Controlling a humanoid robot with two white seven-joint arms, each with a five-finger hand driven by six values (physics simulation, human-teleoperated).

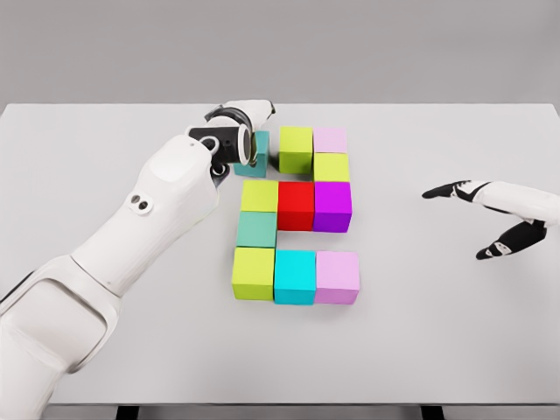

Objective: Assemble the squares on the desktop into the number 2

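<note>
Left hand [238, 122] was up at the far left of the blocks, its arm [131, 236] sweeping in from the lower left across the white table [437, 350]. It sat right over a teal block [259, 150], hiding most of it, and its fingers looked curled at that block, though whether they truly gripped it I couldn't tell from where I stood.

Just right of the teal block stood a lime block [296, 149], and right of that a pale pink block [331, 139] at the far right corner. Touching the pink one on its near side was a yellow-green block [332, 166].

Middle row, left to right, all touching: another lime block [260, 195], a red block [296, 205], a purple block [332, 205]. Below the left end of that row sat a sea-green block [256, 228], alone in its row.

Near row, left to right: a lime block [254, 272], a cyan block [295, 276], a lilac block [337, 276], snug together.

So the shape read as a 2, with the top-left piece under the hand.

Over on the right, the right hand [490, 214] hung well apart from the blocks, just above the table, fingers spread and holding nothing, dark fingertips [435, 192] pointing left.
</note>
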